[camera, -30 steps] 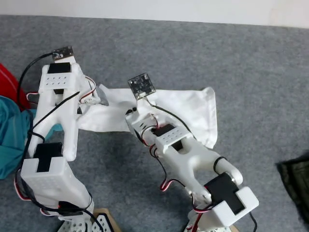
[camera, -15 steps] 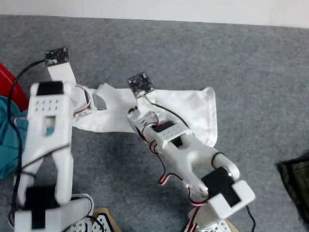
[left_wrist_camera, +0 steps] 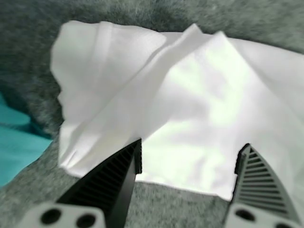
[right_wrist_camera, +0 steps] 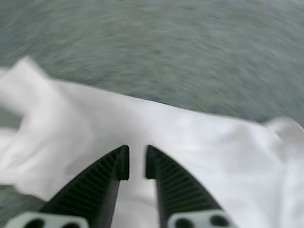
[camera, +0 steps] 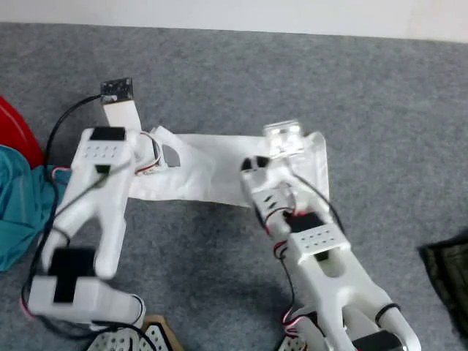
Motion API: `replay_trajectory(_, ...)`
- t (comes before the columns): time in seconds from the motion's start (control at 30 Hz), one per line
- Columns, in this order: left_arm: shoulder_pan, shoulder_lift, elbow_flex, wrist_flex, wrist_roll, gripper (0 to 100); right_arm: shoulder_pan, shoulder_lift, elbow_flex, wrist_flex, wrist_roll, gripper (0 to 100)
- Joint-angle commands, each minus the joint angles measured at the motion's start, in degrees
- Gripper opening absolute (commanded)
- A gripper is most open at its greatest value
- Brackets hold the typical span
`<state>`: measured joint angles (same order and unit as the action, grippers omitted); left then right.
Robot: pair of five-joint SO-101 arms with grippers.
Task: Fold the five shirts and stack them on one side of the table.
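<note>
The left hand (left_wrist_camera: 190, 154) is open and spread wide. It sits just above the near hem of the white shirt (camera: 219, 170), at the end where the cloth is bunched into ridges with a loose flap. The right hand (right_wrist_camera: 136, 159) is closed almost fully, with a sliver of gap and no cloth visibly caught in it. It hovers over the shirt's middle, short of the other end. The shirt lies as a long band across the middle of the grey surface (camera: 365, 95), apparently doubled over already, though its left end is untidy.

The step in hand looks like the next fold of this band, 1 end brought over the other. To do it well:
- The left hand should come down so that every layer of the bunched edge sits inside its grip. Catching only the top layer would probably pull the earlier fold open.
- The right hand must open before it can take anything, and should then pinch at a matching point on its own end.
- Lift only enough to clear the cloth, keep the span taut, and lay edge on edge.

A teal shirt (camera: 18, 208) lies just beside the left arm, with a red object (camera: 11, 124) beyond it. A dark cloth (camera: 446, 270) sits at the opposite edge. The white shirt should not be dragged onto any of them.
</note>
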<state>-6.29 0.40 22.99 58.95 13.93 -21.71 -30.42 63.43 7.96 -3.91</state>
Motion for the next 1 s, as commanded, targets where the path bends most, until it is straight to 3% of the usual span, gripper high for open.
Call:
replay_trajectory(0.0, 0.6, 8.7, -6.8, -0.8, 0.4, 32, 4.6, 2.7, -8.8, 7.3, -2.6, 14.9)
replay_trajectory(0.23, -3.6, 16.8, -10.8, 7.8, 0.2, 32, 13.3, 15.1, -20.6, 9.5, -2.6, 15.2)
replay_trajectory(0.5, -4.1, 17.4, -10.7, 8.5, -3.5, 32, 20.0, 27.7, -30.7, 9.9, -2.8, 15.2)
replay_trajectory(0.97, -4.4, 17.7, -9.8, 6.2, -3.7, 32, 21.7, 39.2, -41.0, 22.4, -2.5, 15.4)
